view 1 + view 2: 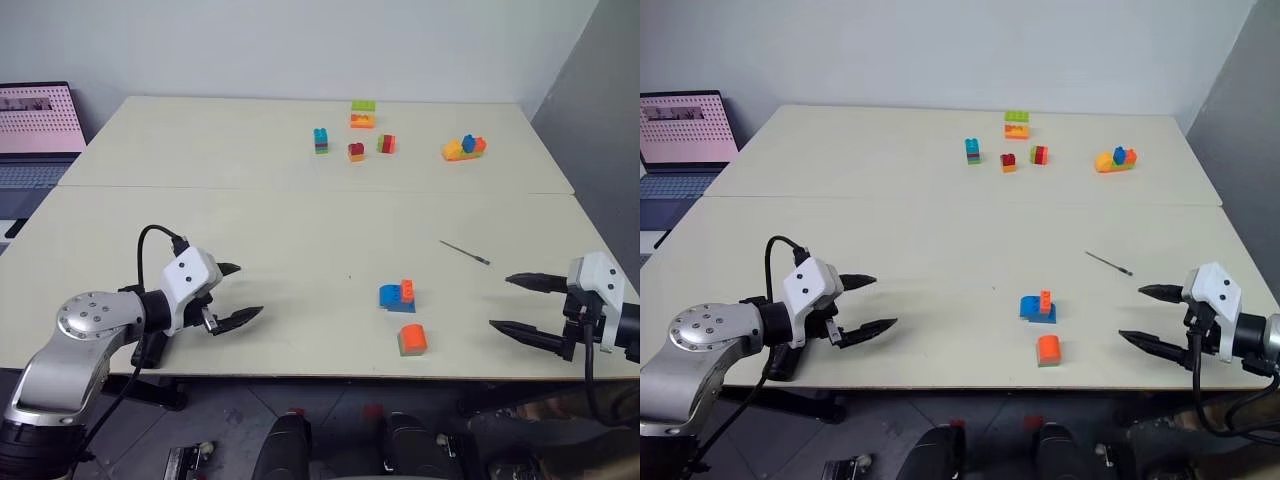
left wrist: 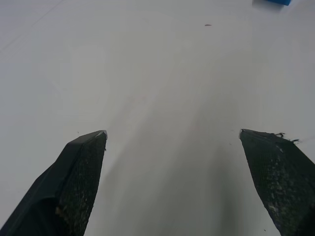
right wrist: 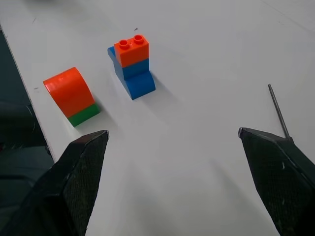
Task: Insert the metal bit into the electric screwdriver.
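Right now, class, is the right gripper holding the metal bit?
No: the metal bit lies loose on the table, while the right gripper hangs open and empty near the front edge.

The metal bit (image 3: 277, 110) runs behind the right hand's fingertip (image 3: 275, 162), hiding its near end.

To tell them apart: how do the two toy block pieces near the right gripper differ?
The blue-and-orange block piece has studs on top and a stepped shape; the orange-and-green block piece has a rounded, smooth top. The first lies farther from the table edge than the second. Both stand apart, ungrasped.
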You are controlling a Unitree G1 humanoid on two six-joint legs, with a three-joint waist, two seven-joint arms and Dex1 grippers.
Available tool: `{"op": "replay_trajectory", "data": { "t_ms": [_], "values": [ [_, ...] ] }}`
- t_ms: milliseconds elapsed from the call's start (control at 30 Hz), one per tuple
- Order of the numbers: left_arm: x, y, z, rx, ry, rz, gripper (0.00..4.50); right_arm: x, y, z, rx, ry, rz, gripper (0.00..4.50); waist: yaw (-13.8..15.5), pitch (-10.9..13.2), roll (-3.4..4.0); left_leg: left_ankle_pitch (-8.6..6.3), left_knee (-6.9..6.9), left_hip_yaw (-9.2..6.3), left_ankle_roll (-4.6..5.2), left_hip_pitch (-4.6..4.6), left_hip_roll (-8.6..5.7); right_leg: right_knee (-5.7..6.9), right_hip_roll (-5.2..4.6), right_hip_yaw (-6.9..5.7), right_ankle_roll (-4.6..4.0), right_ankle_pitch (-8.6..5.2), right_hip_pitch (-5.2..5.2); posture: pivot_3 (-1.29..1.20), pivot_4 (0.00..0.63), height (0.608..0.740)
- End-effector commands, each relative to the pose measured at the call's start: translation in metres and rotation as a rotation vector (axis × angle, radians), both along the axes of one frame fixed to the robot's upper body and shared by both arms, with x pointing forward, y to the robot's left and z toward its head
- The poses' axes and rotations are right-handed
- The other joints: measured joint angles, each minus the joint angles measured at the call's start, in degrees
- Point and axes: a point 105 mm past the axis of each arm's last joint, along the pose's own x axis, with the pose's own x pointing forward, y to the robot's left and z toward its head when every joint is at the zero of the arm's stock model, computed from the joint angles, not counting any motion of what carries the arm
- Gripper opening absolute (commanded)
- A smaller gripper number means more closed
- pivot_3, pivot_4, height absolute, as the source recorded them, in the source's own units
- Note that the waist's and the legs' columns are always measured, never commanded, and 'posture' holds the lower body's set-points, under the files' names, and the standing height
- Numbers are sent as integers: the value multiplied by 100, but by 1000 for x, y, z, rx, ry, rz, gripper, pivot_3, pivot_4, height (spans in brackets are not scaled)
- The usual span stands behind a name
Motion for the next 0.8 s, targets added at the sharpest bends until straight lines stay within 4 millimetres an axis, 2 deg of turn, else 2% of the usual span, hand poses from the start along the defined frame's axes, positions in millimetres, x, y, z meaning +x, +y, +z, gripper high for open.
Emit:
{"op": "replay_trajectory", "data": {
  "t_ms": [33, 267, 467, 633, 800],
  "values": [
    [-1, -1, 11, 2, -33, -21, 4500, 2, 2, 14, -11, -63, 16, 4444, 0, 0, 0, 0, 0, 0, 0, 0, 0, 0, 0, 0, 0, 0, 0, 0, 150, 740],
    [-3, -7, 23, -27, -87, -53, 4500, 6, 5, 19, -10, -74, 27, 4444, 0, 0, -1, 0, 0, 0, 0, 0, 0, 1, 0, 0, 0, 0, 0, 0, 150, 740],
    [-8, -11, 23, 9, -112, -103, 4500, 8, 11, 30, -9, -95, 58, 4444, 0, 0, 0, 0, 0, 3, 0, 1, 1, 1, 0, 1, 0, 1, 0, 0, 150, 740],
    [-21, -34, 34, -45, -100, -218, 4500, 2, 23, 34, -31, -73, 137, 4444, 1, 0, -1, 0, 1, 3, 0, 0, 1, 0, 0, 2, 0, 1, 0, 0, 150, 740],
    [-47, -59, 36, -62, -18, -398, 4500, -11, 43, 32, -55, -2, 257, 4444, 0, 0, 0, 0, 1, 4, 0, 0, 4, 2, 3, 2, 1, 1, -1, 0, 150, 740]
  ]
}}
